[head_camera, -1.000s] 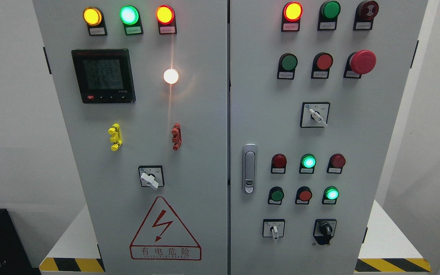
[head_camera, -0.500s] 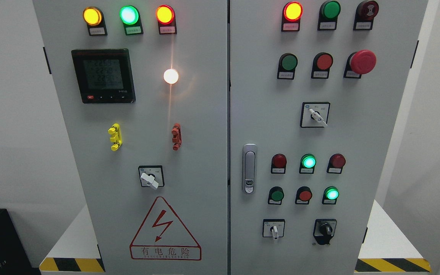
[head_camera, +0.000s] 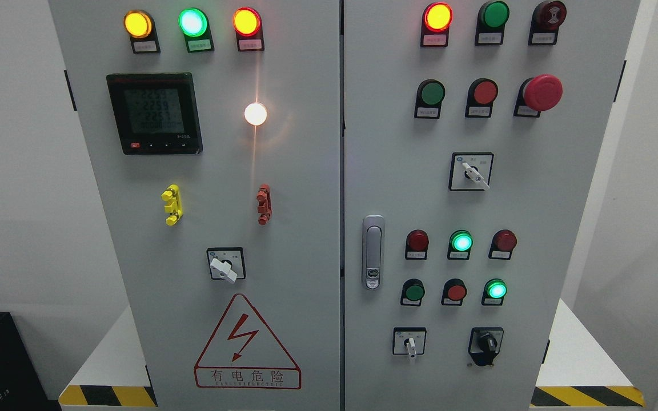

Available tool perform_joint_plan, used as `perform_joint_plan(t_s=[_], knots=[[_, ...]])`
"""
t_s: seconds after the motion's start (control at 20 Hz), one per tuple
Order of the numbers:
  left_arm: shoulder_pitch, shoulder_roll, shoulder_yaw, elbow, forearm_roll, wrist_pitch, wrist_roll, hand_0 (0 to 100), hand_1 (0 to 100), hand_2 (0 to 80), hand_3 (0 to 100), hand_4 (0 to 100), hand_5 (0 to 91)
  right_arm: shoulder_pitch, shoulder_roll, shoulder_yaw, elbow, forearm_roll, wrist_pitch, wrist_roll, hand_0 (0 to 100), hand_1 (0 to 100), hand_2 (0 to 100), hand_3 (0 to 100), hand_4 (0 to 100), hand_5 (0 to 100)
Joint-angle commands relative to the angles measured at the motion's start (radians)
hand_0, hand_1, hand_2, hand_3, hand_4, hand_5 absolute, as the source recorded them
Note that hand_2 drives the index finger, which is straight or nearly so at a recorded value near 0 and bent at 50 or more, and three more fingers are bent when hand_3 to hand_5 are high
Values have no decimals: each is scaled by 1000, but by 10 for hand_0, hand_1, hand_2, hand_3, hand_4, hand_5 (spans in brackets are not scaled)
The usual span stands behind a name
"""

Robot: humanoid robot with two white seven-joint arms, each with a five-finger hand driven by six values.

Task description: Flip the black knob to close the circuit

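A grey electrical cabinet (head_camera: 306, 188) with two doors fills the head view, standing on a white base (head_camera: 580, 354) edged with yellow-and-black hazard striping (head_camera: 586, 395). No robot hand or arm shows anywhere in the picture, so how either hand's fingers stand cannot be told, nor how far the task's knob lies from them. On the left door sit a black digital meter (head_camera: 153, 113) with a lit display, a red-outlined warning triangle (head_camera: 247, 342) with a lightning bolt low down, and a row of three lit lamps along the top: yellow (head_camera: 137, 24), green (head_camera: 192, 22) and red (head_camera: 246, 21). A bright white lamp (head_camera: 255, 113) glows right of the meter. On the right door a silver door latch (head_camera: 372, 251) stands upright near the seam, and a red mushroom button (head_camera: 542, 92) juts out at the upper right. The black knob (head_camera: 486, 344) is at the lower right of the right door, on a black plate, just right of a white-handled selector switch (head_camera: 409, 342) and below a lit green lamp (head_camera: 496, 289). Its pointer stands roughly upright.
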Motion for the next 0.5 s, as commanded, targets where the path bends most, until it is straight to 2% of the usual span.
perform_joint_plan(t_s=[0.0, 0.15, 0.45], knots=[[21, 0, 0, -23, 0, -1, 0, 120, 556, 0, 0, 0, 0, 7, 9, 11, -387, 85, 42, 42, 0, 105, 920, 1000, 942, 1000], [21, 0, 0, -23, 0, -1, 0, 120, 556, 0, 0, 0, 0, 2, 9, 5, -455, 113, 84, 73, 0, 96, 914, 1000, 943, 1000], [21, 0, 0, -23, 0, -1, 0, 120, 556, 0, 0, 0, 0, -28, 10, -12, -536, 117, 154, 107, 0, 92, 906, 1000, 946, 1000]])
